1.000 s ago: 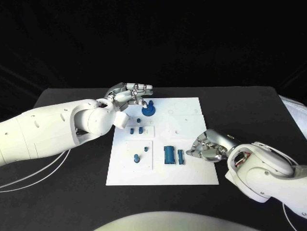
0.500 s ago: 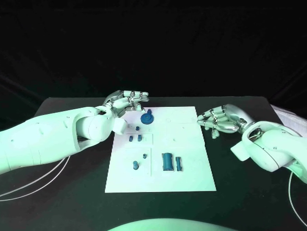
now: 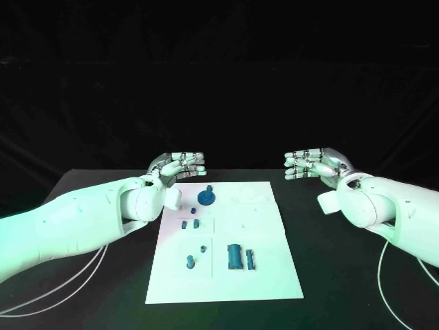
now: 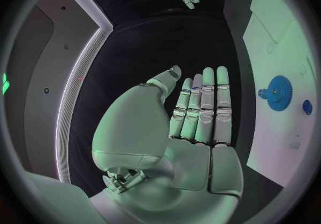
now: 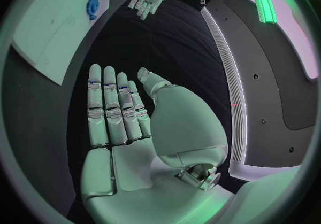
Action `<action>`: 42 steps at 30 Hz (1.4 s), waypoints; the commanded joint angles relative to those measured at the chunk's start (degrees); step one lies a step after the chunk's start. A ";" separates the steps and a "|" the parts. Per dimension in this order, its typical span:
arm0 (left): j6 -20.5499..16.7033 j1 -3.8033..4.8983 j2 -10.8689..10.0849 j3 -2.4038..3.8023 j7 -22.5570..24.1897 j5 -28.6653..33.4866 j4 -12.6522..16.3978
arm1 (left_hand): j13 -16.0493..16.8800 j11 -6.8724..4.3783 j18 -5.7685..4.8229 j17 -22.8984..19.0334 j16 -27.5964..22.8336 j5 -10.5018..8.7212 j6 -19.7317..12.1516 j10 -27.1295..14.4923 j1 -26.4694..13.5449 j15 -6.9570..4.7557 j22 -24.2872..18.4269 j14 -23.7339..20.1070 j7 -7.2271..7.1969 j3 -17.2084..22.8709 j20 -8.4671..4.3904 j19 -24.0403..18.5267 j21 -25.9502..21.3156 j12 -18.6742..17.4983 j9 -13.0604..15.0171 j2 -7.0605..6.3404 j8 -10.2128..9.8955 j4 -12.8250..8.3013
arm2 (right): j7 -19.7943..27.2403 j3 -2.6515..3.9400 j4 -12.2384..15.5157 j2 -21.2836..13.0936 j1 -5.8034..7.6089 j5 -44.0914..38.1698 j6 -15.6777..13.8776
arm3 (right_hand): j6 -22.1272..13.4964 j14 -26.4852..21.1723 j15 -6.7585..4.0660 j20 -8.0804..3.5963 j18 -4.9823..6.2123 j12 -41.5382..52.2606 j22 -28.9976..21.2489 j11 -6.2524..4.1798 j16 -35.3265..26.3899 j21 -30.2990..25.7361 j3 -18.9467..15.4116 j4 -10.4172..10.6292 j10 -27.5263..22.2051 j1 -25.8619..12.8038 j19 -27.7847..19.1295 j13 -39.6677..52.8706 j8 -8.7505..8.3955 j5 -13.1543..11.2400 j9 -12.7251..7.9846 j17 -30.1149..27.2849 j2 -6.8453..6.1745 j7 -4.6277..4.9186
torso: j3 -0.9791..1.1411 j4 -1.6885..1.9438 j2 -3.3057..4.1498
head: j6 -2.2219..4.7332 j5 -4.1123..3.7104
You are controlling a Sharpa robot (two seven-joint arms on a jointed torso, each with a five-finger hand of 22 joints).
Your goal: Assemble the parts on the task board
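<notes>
Both hands, left (image 3: 183,165) & right (image 3: 312,165), hovered flat and empty, mid-frame, above the white board (image 3: 269,275) w/ blue gear (image 3: 206,199).

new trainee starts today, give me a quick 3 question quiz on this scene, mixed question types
1. True or false: the left robot hand is holding the blue gear.
2. Multiple choice: where does the gear sit on the task board? A) the end far from the robot B) the end near the robot C) off the board, on the table
3. Fill in: both the left and the right robot hand are raised off the board with flat palms and hold ____.

Key: 1 false, both hands are bare; 2 A; 3 nothing.
</notes>
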 commanded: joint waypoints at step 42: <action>-29.36 -3.63 -2.59 1.12 8.21 -5.63 20.59 | -3.77 -8.78 -9.33 -16.92 -18.82 -4.48 -45.90 -47.95 -61.98 -6.10 -27.47 -48.54 -11.55 -17.91 -12.40 -43.06 -12.79 -14.27 -3.97 5.67 -7.56 -1.32 | 13.28 2.37 23.98 -5.30 -7.53 11.83 -32.36 | -46.31 -52.91 -5.34 -11.66 -10.18 -6.64 -6.82 -7.77 -8.70 -15.75 -18.27 1.60 -50.46 -61.42 -47.75 -12.94 -3.83 -7.76 -11.54 -14.57 1.81 -9.91 | 1.16 6.45 -2.03 | 4.58 -5.83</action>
